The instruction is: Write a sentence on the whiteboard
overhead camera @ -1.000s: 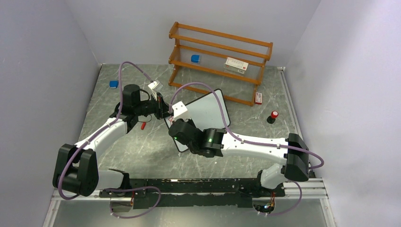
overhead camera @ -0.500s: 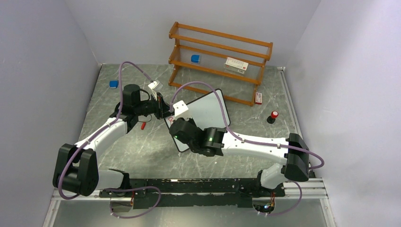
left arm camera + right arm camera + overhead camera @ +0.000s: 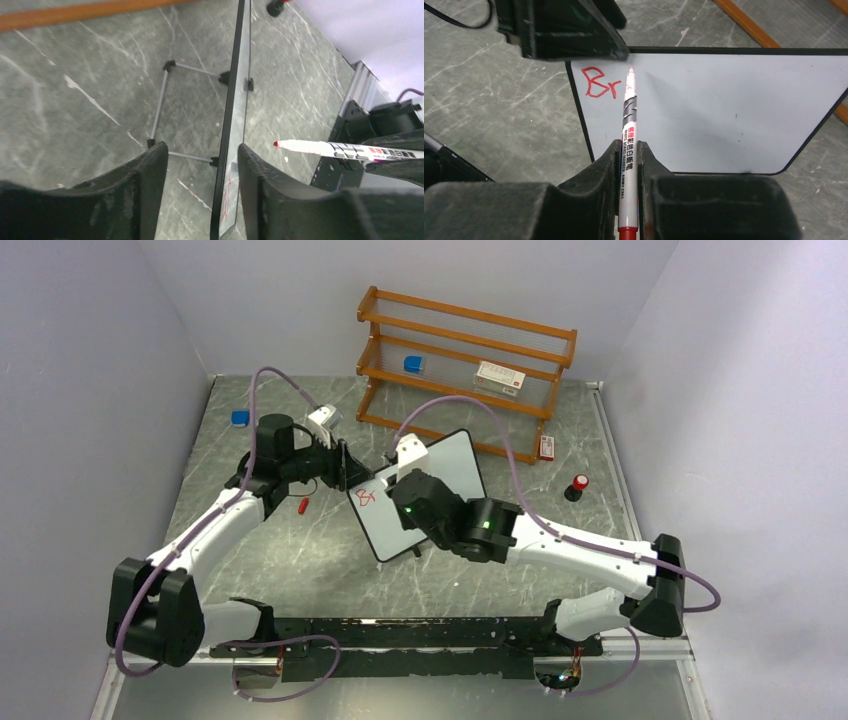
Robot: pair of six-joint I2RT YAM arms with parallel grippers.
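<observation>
The whiteboard (image 3: 445,472) stands tilted on its wire feet mid-table, with red letters "Br" (image 3: 365,498) at its upper left corner. My left gripper (image 3: 345,468) is open and straddles the board's left edge (image 3: 223,160), the fingers (image 3: 150,170) apart from it. My right gripper (image 3: 628,147) is shut on a white marker (image 3: 629,120) with a red tip. In the left wrist view the marker (image 3: 330,148) hovers just off the whiteboard's face. In the right wrist view its tip sits right of the "Br" (image 3: 599,82) on the whiteboard (image 3: 724,110).
A wooden shelf (image 3: 465,370) stands behind the board, holding a blue item (image 3: 413,364) and a white box (image 3: 498,377). A small red piece (image 3: 302,506) lies under the left arm. A blue item (image 3: 240,418) lies far left, a red-topped black object (image 3: 578,485) to the right.
My left gripper has opened, letting go of the board's edge. The right arm has risen a little, uncovering the red letters.
</observation>
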